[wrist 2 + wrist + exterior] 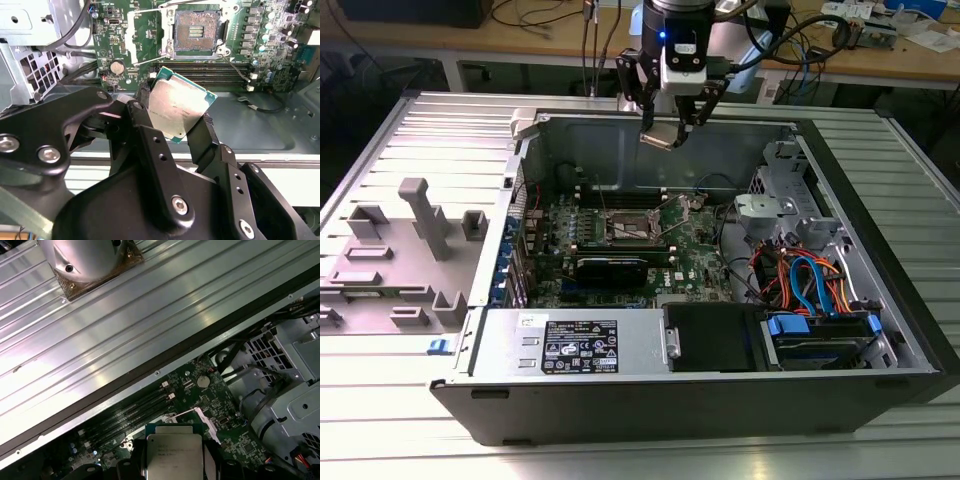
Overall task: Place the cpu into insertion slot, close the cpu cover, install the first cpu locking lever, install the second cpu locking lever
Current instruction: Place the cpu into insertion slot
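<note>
The cpu is held by the claw above the open case.
The cpu is gripped at its edges between the two black fingers and is tilted. It is kept up in the air by the case's far edge, well apart from the slot. The slot is seen uncovered on the green board.

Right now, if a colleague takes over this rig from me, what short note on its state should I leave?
Gripper: shut on the cpu, held tilted in the air above the open case, apart from the board.
Insertion slot: empty, its contacts bare.
Cpu cover: swung up beside the slot, not closed over it.
Done: the cpu is picked up.
Left: all four steps of the task.
</note>
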